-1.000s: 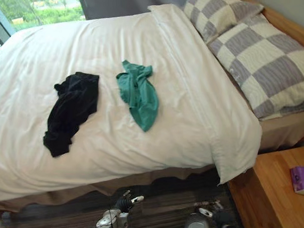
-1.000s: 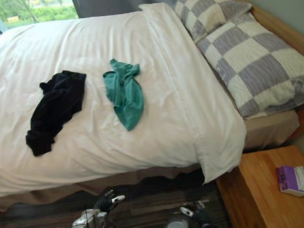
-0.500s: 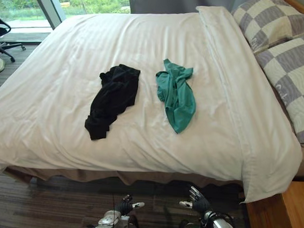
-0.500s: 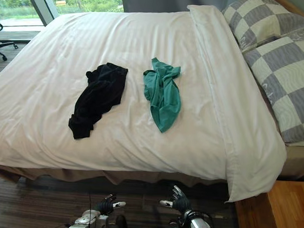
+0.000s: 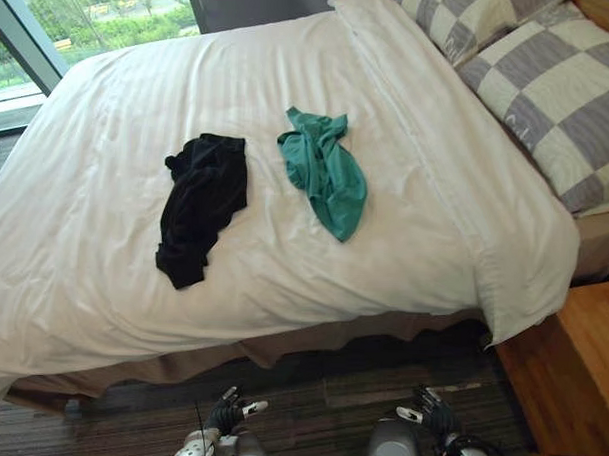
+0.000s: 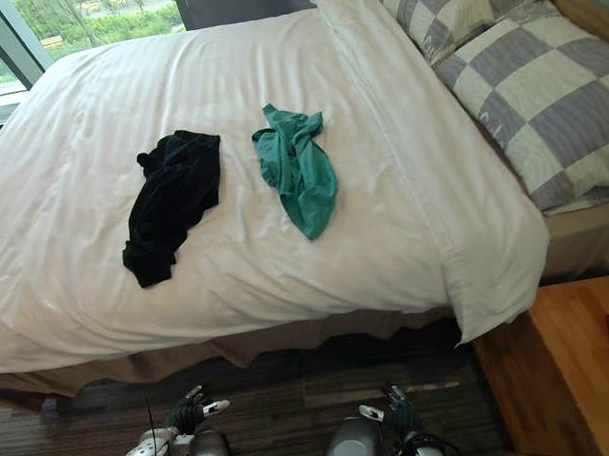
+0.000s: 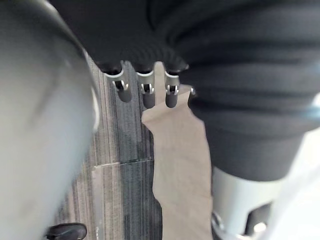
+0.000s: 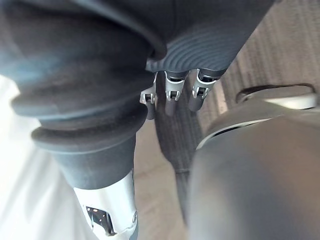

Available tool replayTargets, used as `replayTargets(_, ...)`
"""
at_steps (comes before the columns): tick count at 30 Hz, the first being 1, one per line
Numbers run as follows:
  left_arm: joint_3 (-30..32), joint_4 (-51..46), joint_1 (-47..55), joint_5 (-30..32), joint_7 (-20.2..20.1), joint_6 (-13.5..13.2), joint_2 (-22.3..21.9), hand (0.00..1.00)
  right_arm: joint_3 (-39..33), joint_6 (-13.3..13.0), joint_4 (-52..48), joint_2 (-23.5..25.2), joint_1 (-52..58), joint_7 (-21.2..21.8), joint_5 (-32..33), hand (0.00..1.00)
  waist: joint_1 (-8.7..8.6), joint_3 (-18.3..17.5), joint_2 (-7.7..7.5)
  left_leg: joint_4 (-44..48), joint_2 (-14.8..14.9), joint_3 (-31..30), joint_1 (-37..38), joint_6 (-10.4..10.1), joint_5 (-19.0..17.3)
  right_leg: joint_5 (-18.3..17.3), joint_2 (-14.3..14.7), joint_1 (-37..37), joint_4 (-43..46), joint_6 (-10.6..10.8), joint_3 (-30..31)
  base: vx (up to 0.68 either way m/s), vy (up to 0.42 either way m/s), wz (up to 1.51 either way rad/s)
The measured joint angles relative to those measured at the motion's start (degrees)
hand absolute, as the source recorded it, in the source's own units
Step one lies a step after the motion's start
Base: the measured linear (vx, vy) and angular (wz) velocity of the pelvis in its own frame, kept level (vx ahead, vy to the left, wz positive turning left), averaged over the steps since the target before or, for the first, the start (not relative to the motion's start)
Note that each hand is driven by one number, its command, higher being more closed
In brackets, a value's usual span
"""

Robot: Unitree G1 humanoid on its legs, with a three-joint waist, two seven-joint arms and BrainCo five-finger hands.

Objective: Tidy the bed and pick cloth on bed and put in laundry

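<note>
Bedroom floor (image 5: 319,394) at six o'clock has the left hand (image 5: 223,415) and right hand (image 5: 433,413) hanging, fingers seemingly relaxed and empty; on the bed (image 5: 94,241) the black cloth (image 5: 200,204) lies apart at nine o'clock of the green cloth (image 5: 326,174); pickup and laundry remain undone.

The left hand (image 7: 145,52) has silver fingers (image 7: 145,90) with dark tips, in a row under a black ribbed cover. The right hand (image 8: 187,50) looks the same. Beside the fingers, each cover swells in thick smooth folds.
</note>
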Motion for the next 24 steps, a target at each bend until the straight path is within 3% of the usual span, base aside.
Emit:
replayTargets(1, -0.43, -0.01, -0.01, -0.68, -0.26, 0.03, -0.18, 0.0, -0.08, -0.05, 0.35, -0.08, -0.12, 0.02, -0.01, 0.0, -0.14, -0.09, 0.24, -0.38, -0.06, 0.23, 0.25, -0.25, -0.09, 0.42, -0.69, 0.03, -0.21, 1.11, -0.02, -0.06, 0.608, 0.11)
replayTargets(2, -1.52, -0.33, -0.01, -1.84, -0.55, 0.14, -1.04, 0.0, -0.39, -0.28, 0.5, -0.85, -0.2, -0.33, -0.45, 0.0, -0.2, -0.31, 1.52, -2.63, -0.06, 1.7, 1.34, -2.75, -0.29, 1.75, -1.7, 0.73, -1.84, 2.83, 0.15, -0.07, 0.715, 0.15)
replayTargets(3, -2.18, -1.31, -0.43, -2.2, -0.46, 0.76, -1.51, 0.0, -0.93, -0.79, 1.99, -1.62, -0.6, -0.2, -1.26, 0.0, 0.02, -0.46, 2.66, -2.84, -0.38, 3.25, 1.82, -12.96, -5.01, 5.57, -3.26, 2.49, -4.98, 3.84, -0.26, -0.04, 0.751, 0.17)
replayTargets(4, -2.29, -1.34, -1.17, -2.2, -0.18, 1.07, -0.94, 0.0, -1.74, -0.81, 3.36, -0.76, -1.37, -0.19, -1.79, 0.0, 0.37, 0.18, 0.6, -0.2, -2.07, 3.63, 1.23, -11.8, -6.25, 8.07, -5.06, 3.48, -6.64, 3.4, 0.03, -0.05, 0.766, 0.07)
replayTargets(5, -2.41, -2.43, -1.38, -2.01, 0.83, 1.82, -0.76, 0.0, -3.18, -0.91, 4.87, -0.31, -1.93, -0.58, -2.53, 0.0, 1.78, 0.23, 0.12, 1.14, -3.6, 3.95, 0.26, -10.89, -8.16, 18.2, -5.75, 3.81, -10.61, 2.06, -0.74, -0.03, 0.717, -0.15)
replayTargets(6, -2.46, -4.42, -1.09, -1.55, 1.43, 2.75, -0.59, 0.0, -3.02, -0.88, 5.08, -0.4, -1.43, -0.29, -2.68, 0.0, 3.45, 0.35, 0.55, -0.26, -4.03, 5.77, 1.61, -9.3, -8.06, 26.29, -5.43, 3.36, -12.1, -4.19, -3.63, -0.04, 0.673, -0.23)
replayTargets(7, -2.38, -5.08, -0.67, -1.53, 1.76, 3.27, -0.25, 0.0, -2.75, -0.83, 5.07, -0.37, -1.39, -0.17, -2.68, 0.0, 3.8, 0.24, 0.29, -1.53, -4.07, 5.98, 2.4, -8.63, -7.64, 26.37, -5.17, 3.0, -10.75, -5.83, -5.42, 0.03, 0.541, -0.2)
replayTargets(8, -2.38, -5.71, -0.16, -1.53, 2.35, 4.34, 0.74, 0.0, -2.15, -0.72, 5.0, -0.24, -1.36, 0.49, -2.68, 0.0, 4.39, 0.06, 0.12, -4.2, -4.57, 6.53, 3.89, -7.55, -6.83, 22.36, -3.26, 2.46, -7.69, -8.66, -8.58, 0.08, 0.433, 0.12)
replayTargets(9, -2.42, -6.19, 0.03, -1.46, 2.73, 5.26, 2.22, 0.0, -1.1, -0.98, 3.49, 0.7, -1.26, 2.88, -2.61, 0.0, 4.14, -0.22, 0.35, -9.97, -5.45, 6.07, 5.17, -6.24, -3.96, 14.1, 3.15, 2.6, -5.29, -4.66, -9.58, 0.08, 0.324, 0.29)
replayTargets(10, -2.47, -6.19, -0.05, -1.39, 2.77, 5.48, 2.59, 0.0, -0.82, -1.15, 2.57, 1.25, -1.17, 3.69, -2.5, 0.0, 3.84, -0.31, 0.4, -12.14, -6.05, 5.55, 5.33, -5.89, -2.65, 12.11, 5.39, 2.63, -5.32, -3.84, -9.36, 0.09, 0.307, 0.74)
replayTargets(11, -2.58, -6.17, -0.57, -0.93, 2.77, 5.66, 3.02, 0.0, -0.1, -1.82, -0.02, 2.74, -0.32, 4.95, -2.11, 0.0, 2.92, -0.53, 0.35, -17.36, -8.06, 4.06, 5.66, -4.94, 0.65, 8.25, 10.32, 2.88, -6.59, -2.97, -8.72, 0.04, 0.128, 0.54)
replayTargets(12, -3.67, 0.61, 0.55, 2.32, 5.92, 8.74, 0.84, 0.0, 2.58, -1.95, -0.68, 6.27, 0.0, 3.46, 0.14, 0.0, 4.32, -5.21, -0.13, -35.54, -14.16, 5.65, 13.84, -4.36, 10.7, 8.08, 13.14, 11.57, -19.17, -3.91, -12.97, 0.05, 0.132, 0.41)
replayTargets(18, -3.08, 0.62, 0.64, 2.32, 5.98, 8.79, 0.82, 0.0, 2.31, -1.91, -0.65, 6.28, 0.05, 3.41, 0.32, 0.0, 4.17, -5.21, -0.12, -35.12, -14.1, 6.34, 13.8, -4.38, 10.66, 8.07, 13.08, 11.21, -18.99, -3.9, -12.56, 0.01, 0.007, -0.03)
replayTargets(22, 1.25, 0.63, 0.83, 2.27, 7.68, 9.02, 0.83, 0.0, -1.28, -1.09, -0.68, 6.84, 0.92, 1.47, 4.33, 0.0, 3.28, -4.92, -0.74, -23.79, -12.92, 9.8, 8.38, -4.08, 6.95, 8.05, 11.81, 10.71, -17.93, -3.91, -11.78, -0.02, 0.029, -0.01)
replayTargets(24, 4.36, 0.87, 1.07, 1.99, 9.75, 9.56, 0.61, 0.0, -6.37, -0.8, -0.83, 6.48, 2.22, -0.57, 9.1, 0.0, 3.21, -4.13, 0.39, -19.3, -12.65, 10.17, 7.62, -3.46, 5.35, 7.96, 12.03, 11.18, -16.97, -4.04, -10.6, -0.07, -0.011, -0.2)
